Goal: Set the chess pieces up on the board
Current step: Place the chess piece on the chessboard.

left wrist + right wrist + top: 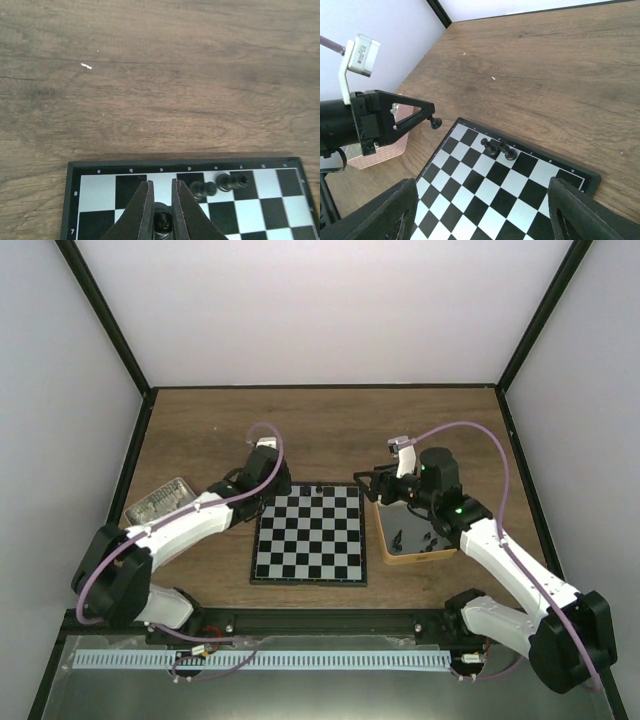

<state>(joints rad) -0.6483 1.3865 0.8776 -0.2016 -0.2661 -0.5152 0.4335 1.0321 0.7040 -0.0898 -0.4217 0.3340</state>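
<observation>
The board (310,538) lies flat in the middle of the table. Two black chess pieces (318,487) stand side by side on its far row; they also show in the left wrist view (204,189) and the right wrist view (492,147). My left gripper (272,487) hovers at the board's far-left corner, shut on a black chess piece (162,222), which also shows in the right wrist view (436,122). My right gripper (375,485) is wide open and empty by the board's far-right corner; its fingers (385,215) frame the board (485,195).
A tan-sided tin (392,552) with several black pieces inside sits right of the board, under my right arm. A pink tray (375,152) stands left of the board, also visible in the top view (160,502). Black frame posts and white walls bound the table.
</observation>
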